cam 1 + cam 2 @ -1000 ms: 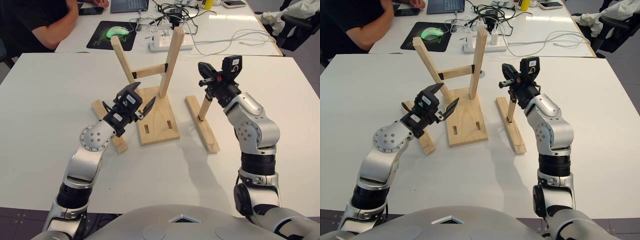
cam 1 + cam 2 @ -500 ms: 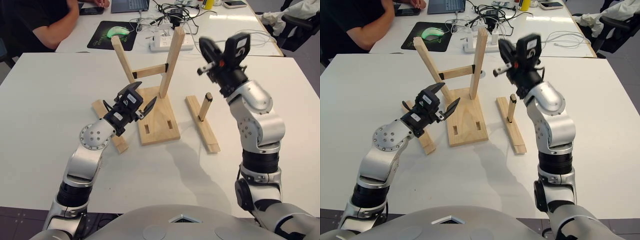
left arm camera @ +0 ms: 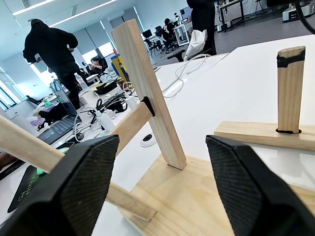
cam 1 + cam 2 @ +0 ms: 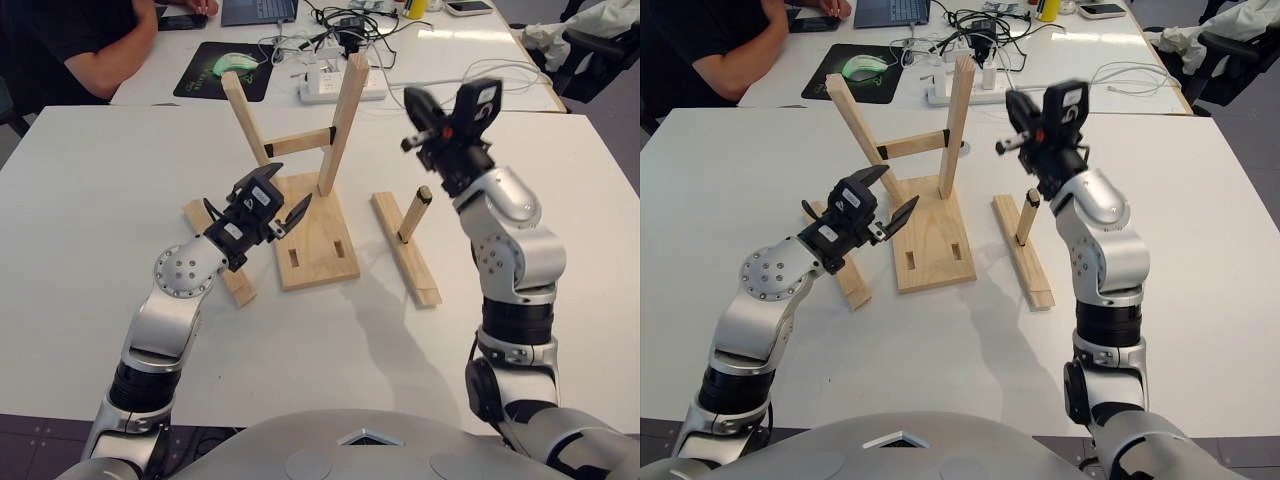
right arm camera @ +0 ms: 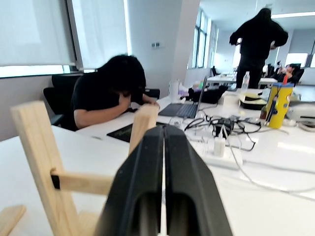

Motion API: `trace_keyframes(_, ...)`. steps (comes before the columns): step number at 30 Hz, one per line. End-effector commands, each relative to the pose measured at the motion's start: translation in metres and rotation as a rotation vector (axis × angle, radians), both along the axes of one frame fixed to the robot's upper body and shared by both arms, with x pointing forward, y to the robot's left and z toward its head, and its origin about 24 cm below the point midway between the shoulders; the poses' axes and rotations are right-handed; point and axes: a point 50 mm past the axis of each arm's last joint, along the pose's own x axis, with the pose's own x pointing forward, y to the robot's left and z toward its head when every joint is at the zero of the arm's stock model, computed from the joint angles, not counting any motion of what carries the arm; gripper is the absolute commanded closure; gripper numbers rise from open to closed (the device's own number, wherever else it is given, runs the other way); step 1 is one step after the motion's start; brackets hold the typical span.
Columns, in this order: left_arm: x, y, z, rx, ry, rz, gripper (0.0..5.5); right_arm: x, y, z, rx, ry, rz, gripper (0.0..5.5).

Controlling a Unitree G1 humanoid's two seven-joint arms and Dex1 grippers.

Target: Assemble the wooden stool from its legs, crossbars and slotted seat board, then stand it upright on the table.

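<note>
The left gripper (image 4: 277,198) hangs with its fingers apart over the left edge of the flat slotted wooden seat board (image 4: 318,245), in which two long wooden legs (image 4: 340,120) stand. The right gripper (image 4: 415,118), fingers pressed together and empty, is above the short wooden peg (image 4: 411,215) right of the board.

Bright ceiling strips (image 3: 32,7) light my white table (image 4: 80,180) evenly. Shadows lie soft; windows (image 5: 29,29) glare pale.

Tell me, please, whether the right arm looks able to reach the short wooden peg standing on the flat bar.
Probably yes: the right gripper hangs above the short wooden peg with nothing between them, though it is shut and must open first.
</note>
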Motion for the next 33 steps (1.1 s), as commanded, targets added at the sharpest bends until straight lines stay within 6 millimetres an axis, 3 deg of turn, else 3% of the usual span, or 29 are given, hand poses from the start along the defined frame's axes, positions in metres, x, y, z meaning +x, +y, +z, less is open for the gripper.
trace_keyframes(1, 0.001, 0.002, 0.001, 0.005, -0.003, 0.01, 2.22, -0.004, 0.004, 0.03, 0.028, -0.129, 0.011, 5.45)
trace_keyframes(3, 0.0, 0.002, 0.001, 0.003, -0.004, 0.014, 2.22, -0.003, 0.006, 0.004, -0.031, -0.042, 0.022, 5.45)
trace_keyframes(7, 0.0, 0.001, 0.001, 0.004, 0.0, 0.007, 2.22, -0.014, -0.007, -0.09, -0.244, 0.333, 0.018, 5.45)
trace_keyframes(9, 0.0, 0.003, 0.002, 0.007, 0.002, 0.008, 2.22, -0.02, -0.016, -0.111, -0.281, 0.408, -0.005, 5.45)
trace_keyframes(11, 0.0, 0.004, 0.002, 0.01, 0.002, 0.011, 2.22, -0.015, -0.016, -0.102, -0.229, 0.377, -0.019, 5.45)
trace_keyframes(14, 0.001, 0.004, 0.002, 0.01, -0.001, 0.014, 2.22, -0.003, -0.005, -0.062, -0.09, 0.209, 0.022, 5.45)
trace_keyframes(17, 0.002, 0.004, 0.002, 0.008, -0.004, 0.013, 2.22, 0.002, -0.002, -0.039, -0.021, 0.125, 0.028, 5.45)
trace_keyframes(23, 0.002, 0.003, 0.002, 0.004, -0.005, 0.015, 2.22, -0.001, -0.004, 0.019, 0.06, -0.108, 0.007, 5.45)
trace_keyframes(26, 0.001, 0.003, 0.001, 0.003, -0.005, 0.02, 2.22, -0.005, -0.006, 0.019, 0.034, -0.135, -0.003, 5.45)
trace_keyframes(28, 0.0, 0.003, 0.001, 0.002, -0.004, 0.021, 2.22, -0.004, -0.003, -0.016, -0.06, 0.004, 0.024, 5.45)
trace_keyframes(31, 0.0, 0.002, 0.001, 0.003, 0.0, 0.01, 2.22, -0.013, -0.01, -0.094, -0.197, 0.33, 0.033, 5.45)
trace_keyframes(33, 0.001, 0.002, 0.002, 0.006, -0.001, 0.005, 2.22, -0.02, -0.018, -0.12, -0.26, 0.457, 0.006, 5.45)
